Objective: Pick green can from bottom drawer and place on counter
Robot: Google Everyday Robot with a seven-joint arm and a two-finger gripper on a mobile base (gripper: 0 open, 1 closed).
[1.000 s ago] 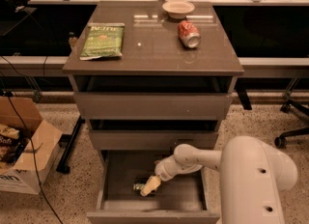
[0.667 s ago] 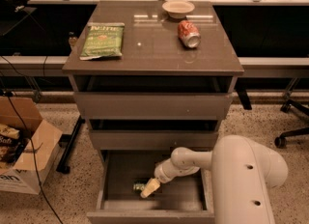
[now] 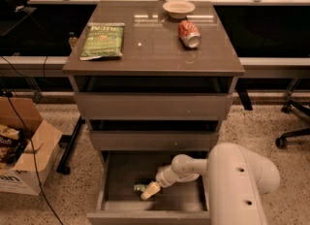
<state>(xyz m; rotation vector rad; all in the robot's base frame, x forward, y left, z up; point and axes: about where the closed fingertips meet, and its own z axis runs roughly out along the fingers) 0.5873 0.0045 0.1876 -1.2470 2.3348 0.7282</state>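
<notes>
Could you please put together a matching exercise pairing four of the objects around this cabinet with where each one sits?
Things:
1. green can
2. red soda can
3. green snack bag
4. bowl

Places:
A. on its side, right part of the counter
B. near the counter's back edge
C. inside the open bottom drawer
D. flat on the counter's left part

Pairs: 1-C, 2-A, 3-D, 4-B.

The gripper is down in the bottom drawer, right beside the green can.
</notes>
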